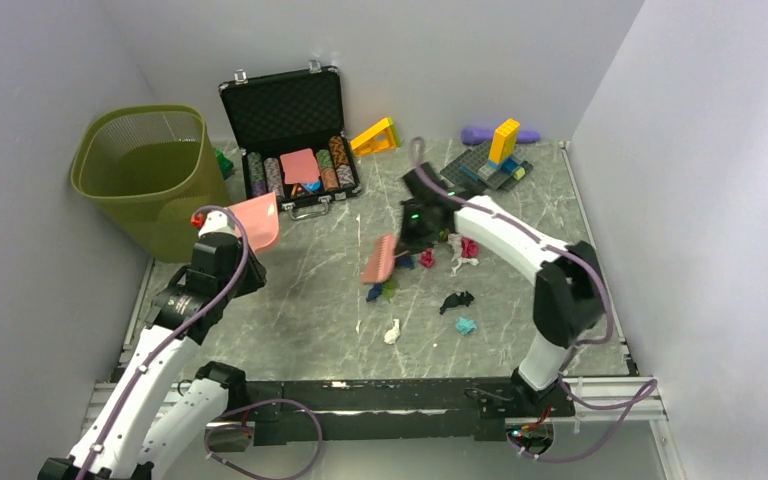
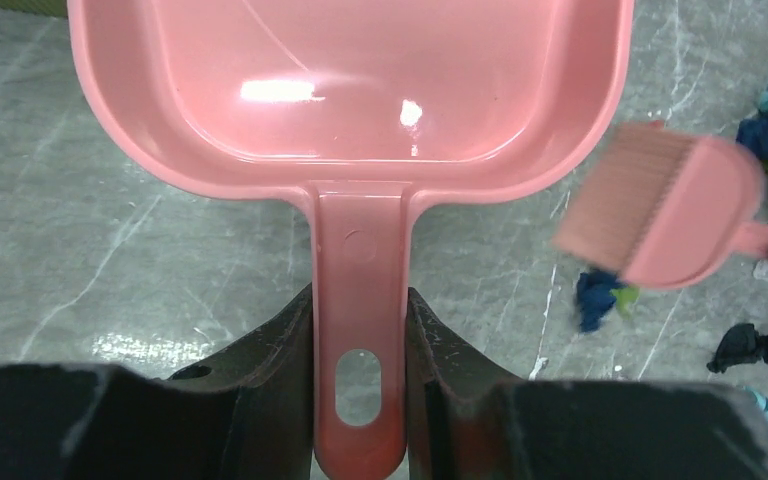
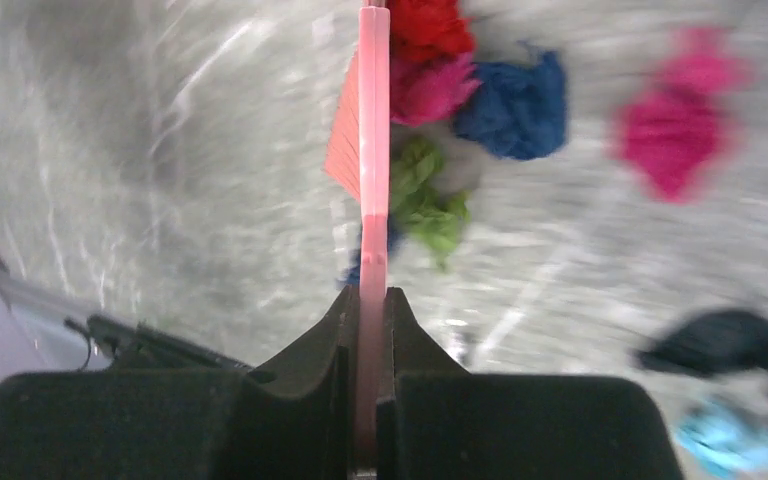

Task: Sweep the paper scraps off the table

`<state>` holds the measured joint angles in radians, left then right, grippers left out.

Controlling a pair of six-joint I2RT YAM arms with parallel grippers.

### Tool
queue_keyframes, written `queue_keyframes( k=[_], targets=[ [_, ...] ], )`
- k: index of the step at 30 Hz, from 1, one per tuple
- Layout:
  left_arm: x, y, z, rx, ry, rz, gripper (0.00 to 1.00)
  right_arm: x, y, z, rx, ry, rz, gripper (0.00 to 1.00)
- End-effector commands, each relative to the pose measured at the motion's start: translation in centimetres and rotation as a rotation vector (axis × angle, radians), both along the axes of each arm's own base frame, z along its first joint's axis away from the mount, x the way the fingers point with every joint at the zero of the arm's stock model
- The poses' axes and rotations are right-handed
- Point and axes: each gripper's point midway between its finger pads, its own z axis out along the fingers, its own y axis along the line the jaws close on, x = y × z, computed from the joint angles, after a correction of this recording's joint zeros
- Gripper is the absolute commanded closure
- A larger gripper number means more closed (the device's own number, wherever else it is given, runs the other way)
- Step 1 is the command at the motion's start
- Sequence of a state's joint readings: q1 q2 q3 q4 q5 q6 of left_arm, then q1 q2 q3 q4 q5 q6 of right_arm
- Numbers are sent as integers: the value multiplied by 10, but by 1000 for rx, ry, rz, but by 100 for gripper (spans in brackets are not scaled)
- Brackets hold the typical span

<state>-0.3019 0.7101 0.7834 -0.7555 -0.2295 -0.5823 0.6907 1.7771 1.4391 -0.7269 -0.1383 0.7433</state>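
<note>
Paper scraps lie mid-table: a blue-green pair (image 1: 380, 291), pink (image 1: 427, 258), red (image 1: 470, 247), black (image 1: 456, 300), teal (image 1: 466, 325) and white (image 1: 392, 331) wads. My right gripper (image 1: 407, 245) is shut on a pink brush (image 1: 378, 258), with its bristles just left of the scraps. In the right wrist view the brush (image 3: 372, 150) stands edge-on in the gripper (image 3: 369, 300), beside red (image 3: 425, 25), blue (image 3: 515, 105) and green (image 3: 425, 195) wads. My left gripper (image 1: 222, 240) is shut on a pink dustpan (image 1: 256, 220), held at the table's (image 1: 290, 300) left. The pan (image 2: 350, 80) is empty, and its handle is clamped in that gripper (image 2: 360, 310).
An olive mesh bin (image 1: 145, 175) stands at the far left. An open black case of poker chips (image 1: 295, 140) is at the back. A dark baseplate with yellow and blue blocks (image 1: 488, 165) sits back right, and a yellow wedge (image 1: 375, 137) lies beside the case.
</note>
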Motion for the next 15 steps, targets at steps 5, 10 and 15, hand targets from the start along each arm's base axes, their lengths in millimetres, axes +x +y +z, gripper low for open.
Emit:
queue_keyframes(
  k=[5,10,15],
  targets=[
    [12,-25,1,-58,-46,-116,94,7,-77,51,-45,-163,60,100],
    [8,-43,-3,-98,-45,-202,93,-19,-66,91,104,-278,226,100],
    [7,-57,-17,-114,-28,-240,92,-80,-43,111,301,-271,465,100]
  ],
)
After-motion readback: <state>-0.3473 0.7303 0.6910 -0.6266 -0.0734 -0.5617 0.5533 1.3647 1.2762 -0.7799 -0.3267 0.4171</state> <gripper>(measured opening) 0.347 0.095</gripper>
